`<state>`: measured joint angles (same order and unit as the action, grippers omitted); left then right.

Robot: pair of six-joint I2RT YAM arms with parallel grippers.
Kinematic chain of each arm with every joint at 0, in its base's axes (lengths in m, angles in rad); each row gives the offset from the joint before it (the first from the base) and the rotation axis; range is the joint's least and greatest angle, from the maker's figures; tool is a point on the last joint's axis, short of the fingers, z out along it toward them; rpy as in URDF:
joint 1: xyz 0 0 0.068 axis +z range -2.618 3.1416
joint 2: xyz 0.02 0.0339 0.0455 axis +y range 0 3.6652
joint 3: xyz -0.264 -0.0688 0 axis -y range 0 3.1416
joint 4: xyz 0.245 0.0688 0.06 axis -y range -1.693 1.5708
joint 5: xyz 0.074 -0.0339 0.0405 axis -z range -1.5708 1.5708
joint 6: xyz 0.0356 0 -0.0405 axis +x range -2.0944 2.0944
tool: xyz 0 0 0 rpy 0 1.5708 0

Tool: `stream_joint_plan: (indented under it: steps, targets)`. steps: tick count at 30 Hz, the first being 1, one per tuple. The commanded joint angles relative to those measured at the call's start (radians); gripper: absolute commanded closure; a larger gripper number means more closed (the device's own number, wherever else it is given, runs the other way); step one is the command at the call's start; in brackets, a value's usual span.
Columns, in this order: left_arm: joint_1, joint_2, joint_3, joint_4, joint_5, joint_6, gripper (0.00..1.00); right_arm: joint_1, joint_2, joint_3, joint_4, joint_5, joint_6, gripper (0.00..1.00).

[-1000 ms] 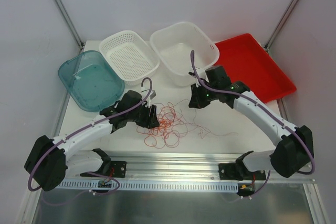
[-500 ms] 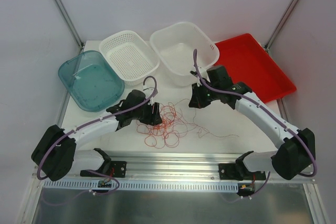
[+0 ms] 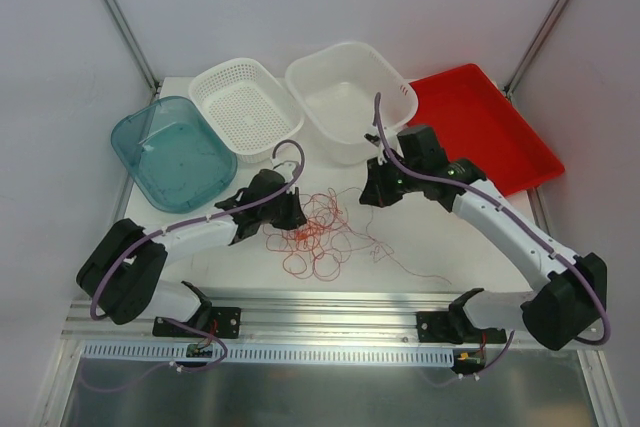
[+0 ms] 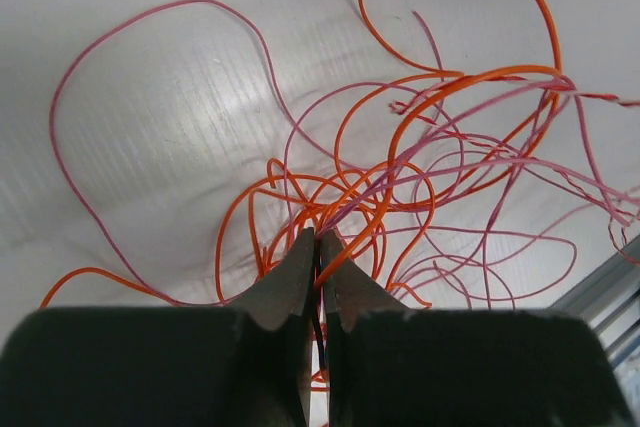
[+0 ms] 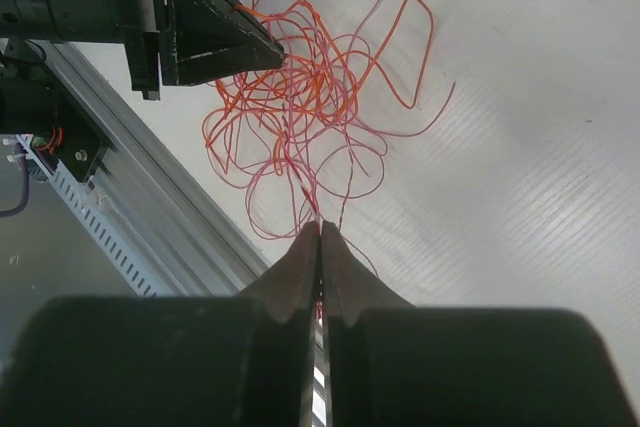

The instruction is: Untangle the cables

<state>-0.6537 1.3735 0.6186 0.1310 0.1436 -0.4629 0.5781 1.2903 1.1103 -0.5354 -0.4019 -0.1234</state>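
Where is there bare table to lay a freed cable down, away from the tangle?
Best patch: bare table between the right arm and the near rail, though one stray strand trails toward it. A smaller strip lies between the white tub and the cables. The middle is crowded: left fingers and right fingers both pinch strands there.

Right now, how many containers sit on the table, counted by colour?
White: 2, a perforated basket and a deeper tub
Teal: 1, a see-through bin
Red: 1, a shallow tray
Total: 4
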Motion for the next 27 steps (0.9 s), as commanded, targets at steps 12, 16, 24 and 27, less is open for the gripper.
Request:
stream_joint_plan:
  steps: [12,16,24,27]
  targets:
    - [0.227,-0.103,-0.126,-0.16,-0.202,-0.18,1.0,-0.216,-0.328,0.287,-0.205,0.192,0.04,0.99]
    - [0.256,-0.142,-0.143,-0.217,-0.232,-0.197,1.0,-0.337,-0.411,0.373,-0.216,0.231,0.05,0.99]
    - [0.315,-0.192,-0.157,-0.287,-0.292,-0.215,1.0,-0.391,-0.488,0.516,-0.238,0.489,0.05,0.99]
    - [0.351,-0.232,-0.171,-0.315,-0.297,-0.217,1.0,-0.391,-0.493,0.566,-0.23,0.584,0.062,0.99]
